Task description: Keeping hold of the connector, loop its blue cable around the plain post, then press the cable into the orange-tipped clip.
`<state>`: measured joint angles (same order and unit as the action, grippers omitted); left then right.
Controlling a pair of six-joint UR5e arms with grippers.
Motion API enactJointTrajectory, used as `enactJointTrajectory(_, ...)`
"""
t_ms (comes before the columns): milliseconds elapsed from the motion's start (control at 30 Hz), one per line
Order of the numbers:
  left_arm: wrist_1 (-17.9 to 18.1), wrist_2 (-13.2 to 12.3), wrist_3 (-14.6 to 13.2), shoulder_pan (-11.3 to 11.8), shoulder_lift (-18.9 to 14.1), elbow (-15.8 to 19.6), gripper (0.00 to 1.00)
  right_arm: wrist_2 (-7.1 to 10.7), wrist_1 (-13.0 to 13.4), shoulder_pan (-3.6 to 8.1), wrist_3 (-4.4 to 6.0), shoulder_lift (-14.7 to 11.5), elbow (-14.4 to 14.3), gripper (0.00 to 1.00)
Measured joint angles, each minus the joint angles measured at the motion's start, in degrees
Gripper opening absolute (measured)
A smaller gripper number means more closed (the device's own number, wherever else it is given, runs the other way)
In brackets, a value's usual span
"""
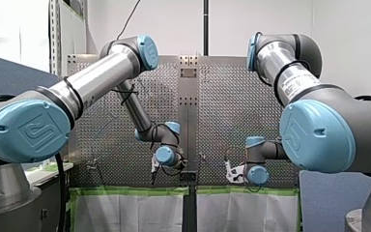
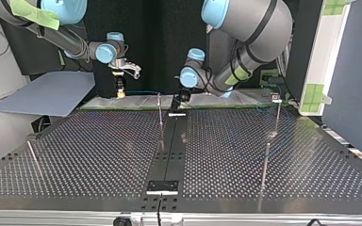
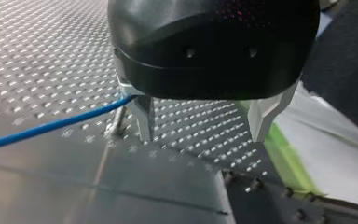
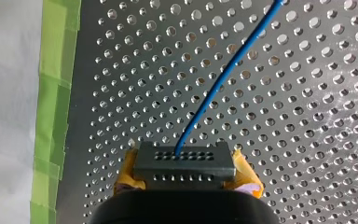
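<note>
In the right wrist view my right gripper has its yellow pads shut on a dark grey connector. The blue cable leaves the connector and runs ahead over the perforated plate. My left gripper is black with metal fingers and stands open, with nothing between them. The blue cable passes the outer side of one finger, close to a thin post's foot. In the top view my left gripper hangs just beside a plain post at the far middle. My right gripper is further to that view's left.
More thin posts stand on the perforated table: one at the top view's right, one behind it with a small head, and one at the left. Green tape marks the table's edge. A dark strip runs down the middle.
</note>
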<state>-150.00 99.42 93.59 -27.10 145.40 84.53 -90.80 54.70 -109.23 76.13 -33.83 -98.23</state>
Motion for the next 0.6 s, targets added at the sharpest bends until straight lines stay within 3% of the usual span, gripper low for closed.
enactJointTrajectory(200, -0.46, -0.45, -3.39, -1.26, -0.65, 0.35, 1.00, 0.01, -0.02, 0.01, -0.11, 0.01, 0.00, 0.00)
enactJointTrajectory(600, 1.90, 0.25, -4.53, -3.27, -6.95, 5.79, 1.00, 0.00, 0.01, -0.02, -0.34, 0.02, 0.05, 0.00)
